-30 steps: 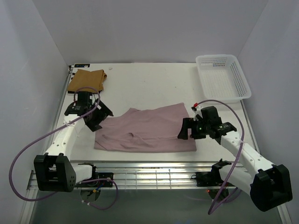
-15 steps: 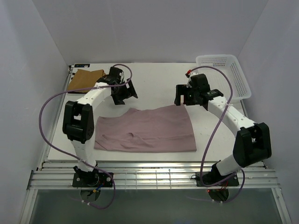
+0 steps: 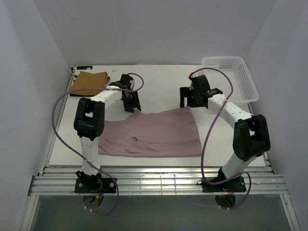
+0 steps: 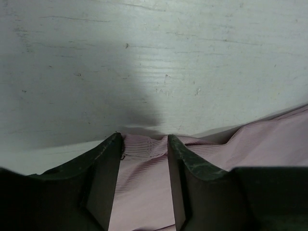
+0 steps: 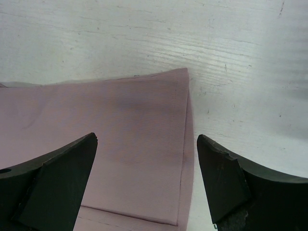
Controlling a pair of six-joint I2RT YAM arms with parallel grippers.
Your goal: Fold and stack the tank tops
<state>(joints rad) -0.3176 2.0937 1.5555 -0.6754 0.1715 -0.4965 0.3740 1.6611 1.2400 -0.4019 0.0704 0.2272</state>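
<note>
In the middle of the counter (image 3: 159,86), the pink tank top (image 3: 154,134) is lying flat and spread out, not folded yet. At its far left corner, the left tool (image 3: 130,106) is reaching down with its fingers (image 4: 108,168) a little way apart. A bunched bit of pink cloth is sitting in the gap, and as far as I can tell they are not squeezing it. At the far right corner, the right tool (image 3: 188,103) is hanging over the cloth with its fingers spread wide, holding nothing.

Here is what could be going wrong. The left tool is sitting at the very edge of the cloth, so it may be catching only a tiny bit, and the corner could be slipping out. If one corner is rising before the other, the top could be twisting and the fold could be coming out crooked.

At the far left, the tan tank top (image 3: 89,83) is lying in a neat pile, close to the left arm, so a swinging arm could be bumping it. The white basket (image 3: 224,58) is sitting at the far right, apart from the pink top. The striped top is not showing anywhere.
</note>
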